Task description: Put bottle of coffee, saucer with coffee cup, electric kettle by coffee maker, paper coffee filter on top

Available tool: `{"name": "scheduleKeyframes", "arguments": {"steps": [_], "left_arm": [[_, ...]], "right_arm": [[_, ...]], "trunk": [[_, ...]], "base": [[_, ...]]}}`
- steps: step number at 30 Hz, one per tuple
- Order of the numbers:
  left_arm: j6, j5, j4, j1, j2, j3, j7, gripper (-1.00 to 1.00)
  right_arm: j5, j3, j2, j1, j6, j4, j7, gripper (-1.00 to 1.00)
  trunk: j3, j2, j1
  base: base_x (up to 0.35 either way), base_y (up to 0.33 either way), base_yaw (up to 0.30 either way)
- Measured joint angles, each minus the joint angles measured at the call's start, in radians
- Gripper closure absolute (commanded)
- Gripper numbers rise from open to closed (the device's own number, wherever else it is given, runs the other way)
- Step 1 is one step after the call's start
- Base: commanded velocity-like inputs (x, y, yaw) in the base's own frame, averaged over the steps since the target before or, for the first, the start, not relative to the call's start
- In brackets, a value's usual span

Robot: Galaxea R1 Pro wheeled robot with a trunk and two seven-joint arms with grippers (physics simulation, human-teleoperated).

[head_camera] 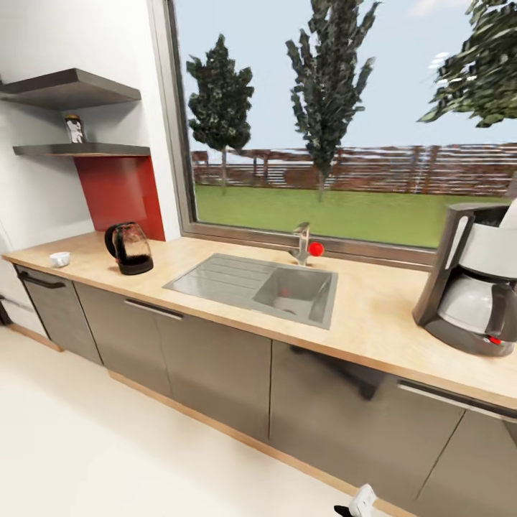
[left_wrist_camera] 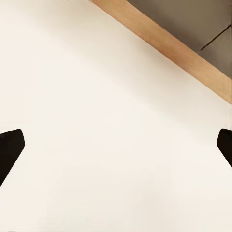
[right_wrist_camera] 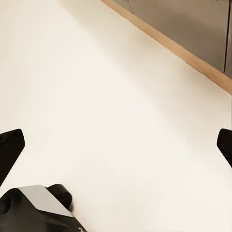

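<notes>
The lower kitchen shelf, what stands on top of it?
On the lower shelf stands one small container with a light label, under the upper shelf. Its lid colour is too small to tell. The rest of the shelf top is seen from below, so it stays hidden.

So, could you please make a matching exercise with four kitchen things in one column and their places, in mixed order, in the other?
Things:
1. kettle
2. coffee maker
3. cup
4. bottle

Places:
A. on the wall shelf, above the red panel
B. at the far left end of the countertop
C. on the countertop, right of the sink
D. on the countertop, between the cup and the sink

Pairs: 1-D, 2-C, 3-B, 4-A
</notes>
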Motion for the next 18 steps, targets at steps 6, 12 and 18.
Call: {"name": "scheduleKeyframes", "arguments": {"steps": [6, 12, 18], "left_arm": [[0.000, 0.000, 0.000, 0.000, 0.000, 0.000, 0.001, -1.00], [0.000, 0.000, 0.000, 0.000, 0.000, 0.000, 0.001, -1.00], [0.000, 0.000, 0.000, 0.000, 0.000, 0.000, 0.002, -1.00]], "right_arm": [[0.000, 0.000, 0.000, 0.000, 0.001, 0.000, -0.024, -1.00], [0.003, 0.001, 0.000, 0.000, 0.001, 0.000, -0.035, -1.00], [0.003, 0.002, 0.002, 0.000, 0.001, 0.000, -0.039, -1.00]], "trunk": [[0.000, 0.000, 0.000], [0.000, 0.000, 0.000], [0.000, 0.000, 0.000]], "base": [[0.013, 0.020, 0.262], [0.003, 0.004, 0.269], [0.010, 0.010, 0.262]]}}
